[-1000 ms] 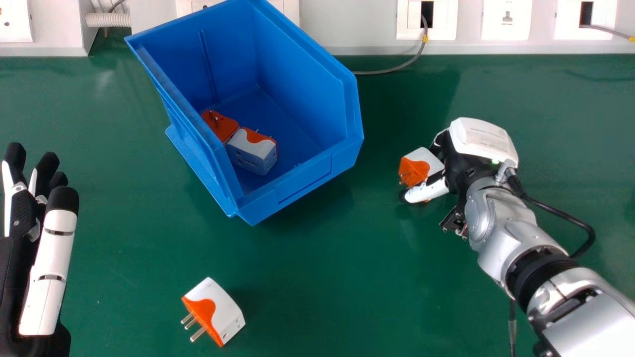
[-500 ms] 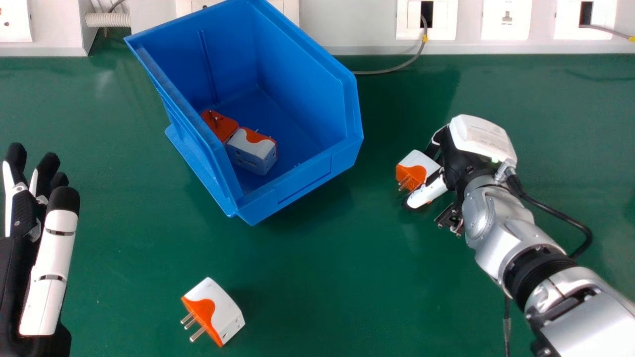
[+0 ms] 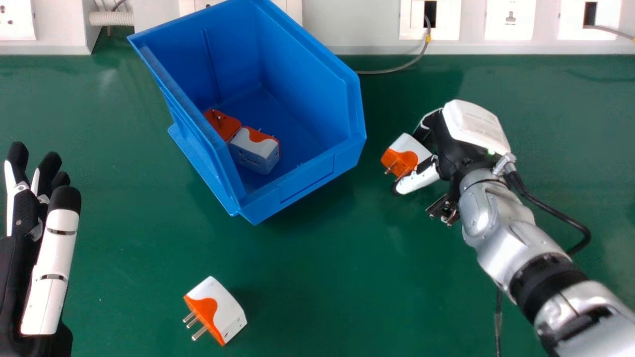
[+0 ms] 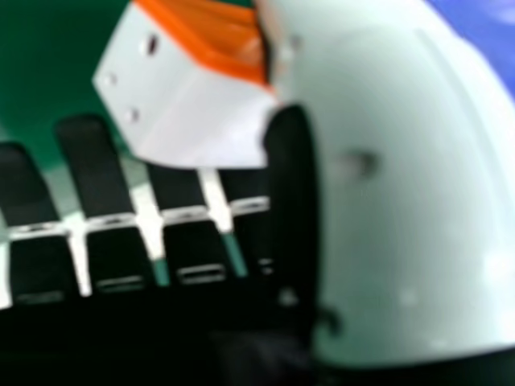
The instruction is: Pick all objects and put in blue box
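Plug adapter, white and orange (image 3: 408,154), one piece: gripped by my right hand (image 3: 449,144), between its thumb and fingers, to the right of the box and apart from it. Orange end and metal pins face away from the palm; small holes mark the white body in the right hand view.

Box, blue, open-topped (image 3: 307,176), one: standing on the table left of that hand, slightly askew. Contents, two adapters, close together near its left wall: one showing its orange face (image 3: 223,124), one white with orange (image 3: 255,151).

Loose adapter, white and orange (image 3: 214,311), one: lying on the green table (image 3: 317,267), nearer me than the box, pins toward the left.

Left hand (image 3: 49,272), one: at the head view's left edge, open, holding nothing, digits extended.

Backdrop: pale wall panel with sockets (image 3: 510,18); grey cable (image 3: 397,69) beside the box.
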Robot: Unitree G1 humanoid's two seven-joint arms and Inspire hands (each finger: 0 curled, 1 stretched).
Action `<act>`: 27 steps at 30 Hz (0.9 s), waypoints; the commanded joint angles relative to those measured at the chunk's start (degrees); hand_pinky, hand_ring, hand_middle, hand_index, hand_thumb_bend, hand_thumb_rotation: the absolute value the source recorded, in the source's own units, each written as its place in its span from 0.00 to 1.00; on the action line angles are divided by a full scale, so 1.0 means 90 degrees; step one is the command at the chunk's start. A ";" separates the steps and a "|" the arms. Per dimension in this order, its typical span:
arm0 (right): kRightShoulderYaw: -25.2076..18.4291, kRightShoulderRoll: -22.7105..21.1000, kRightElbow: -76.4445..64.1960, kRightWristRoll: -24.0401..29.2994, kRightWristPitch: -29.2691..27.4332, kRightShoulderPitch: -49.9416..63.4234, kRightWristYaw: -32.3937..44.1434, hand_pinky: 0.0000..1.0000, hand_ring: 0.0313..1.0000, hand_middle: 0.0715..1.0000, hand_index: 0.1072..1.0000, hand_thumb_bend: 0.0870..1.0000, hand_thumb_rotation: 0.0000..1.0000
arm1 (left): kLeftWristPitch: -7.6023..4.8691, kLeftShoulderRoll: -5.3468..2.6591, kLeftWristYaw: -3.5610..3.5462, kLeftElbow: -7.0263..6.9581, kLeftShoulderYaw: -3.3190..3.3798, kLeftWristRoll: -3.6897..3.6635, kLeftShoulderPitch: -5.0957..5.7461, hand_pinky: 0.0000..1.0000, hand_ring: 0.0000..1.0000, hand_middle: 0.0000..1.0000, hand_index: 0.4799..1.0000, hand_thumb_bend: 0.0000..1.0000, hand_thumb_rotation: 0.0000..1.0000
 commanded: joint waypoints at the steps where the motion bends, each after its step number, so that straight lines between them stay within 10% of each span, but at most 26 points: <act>1: -0.0103 -0.0339 -0.0962 -0.0123 -0.0083 0.0439 -0.0059 0.35 0.45 0.51 0.43 0.44 0.14 | -0.0070 0.0006 0.0042 -0.0109 0.0038 0.0019 -0.0006 1.00 1.00 1.00 1.00 0.46 0.83; 9: -0.0416 -0.0834 -0.4116 -0.0212 0.0285 0.2231 0.0537 0.29 0.36 0.42 0.42 0.44 0.14 | -0.0038 0.0060 0.0021 0.0000 0.0086 -0.0059 -0.0119 1.00 1.00 1.00 1.00 0.46 0.84; 15: -0.0677 -0.0863 -0.6064 -0.0309 0.0564 0.3341 0.1000 0.19 0.22 0.26 0.41 0.44 0.14 | -0.0039 0.0060 0.0042 0.0028 0.0049 0.0032 -0.0189 1.00 1.00 1.00 1.00 0.46 0.85; 27: -0.0503 -0.0374 -0.6586 -0.0569 0.0082 0.2813 0.1125 0.09 0.10 0.12 0.41 0.44 0.13 | -0.0108 -0.0037 0.0091 0.0094 -0.0049 0.0078 -0.0253 1.00 1.00 1.00 1.00 0.43 0.85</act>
